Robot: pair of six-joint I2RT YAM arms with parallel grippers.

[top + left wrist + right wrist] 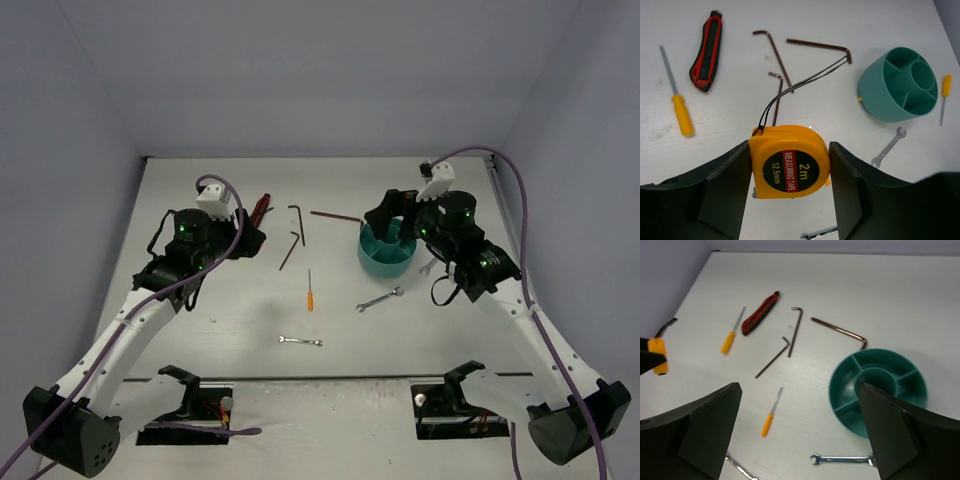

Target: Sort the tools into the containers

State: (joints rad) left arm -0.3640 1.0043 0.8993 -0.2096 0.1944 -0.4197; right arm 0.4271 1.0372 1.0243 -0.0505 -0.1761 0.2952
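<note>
Left jaws clamped on yellow tape measure (790, 167), apparently clear of surface (840, 20), well apart from teal tub (880, 100). Right jaws wide open, empty, above tub. Step: carry. Next: hand tape measure over to right jaws.

White table (220, 330) boxed in by pale walls.
Surface matte white with faint grain; back wall (320, 70), left wall (60, 180) and right wall (590, 140) all flat lavender-grey, dark seam where the table meets the rear; light soft and even, shadows weak.
</note>
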